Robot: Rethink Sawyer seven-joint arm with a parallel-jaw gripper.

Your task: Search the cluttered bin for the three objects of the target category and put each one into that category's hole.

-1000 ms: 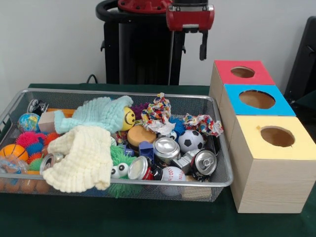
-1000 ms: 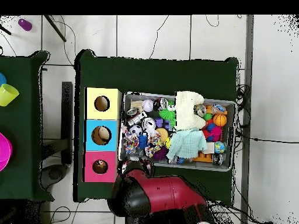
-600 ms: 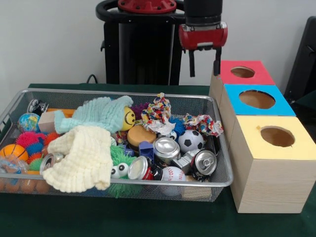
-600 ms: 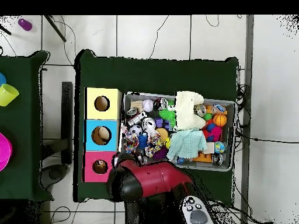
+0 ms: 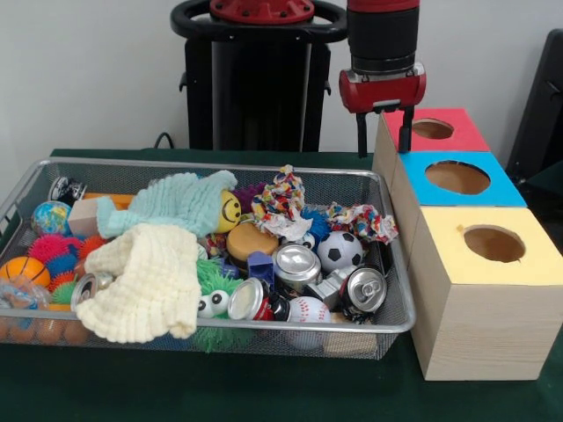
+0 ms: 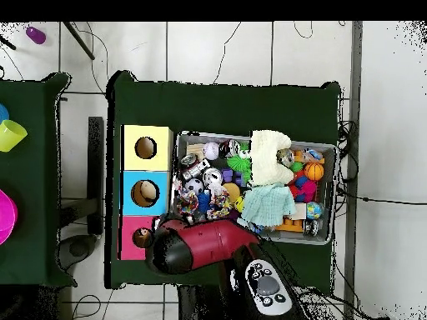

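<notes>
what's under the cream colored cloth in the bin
The cream cloth covers most of what lies beneath. Poking out at its edges: a can on the left, green spiky toy on the right. The rest is hidden.

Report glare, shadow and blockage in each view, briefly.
Front view: even light, bright glints on the can tops, soft shadow under the bin; the open hand shows clearly by the red box. Overhead view: the arm hides the hand, most of the red box and the bin's nearest corner.

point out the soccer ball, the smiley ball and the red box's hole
soccer ball (image 5: pixel 339 251), front view, middle of its panels
smiley ball (image 5: pixel 229 211), front view, on its yellow face
red box's hole (image 5: pixel 432 128), front view, inside the opening
</notes>
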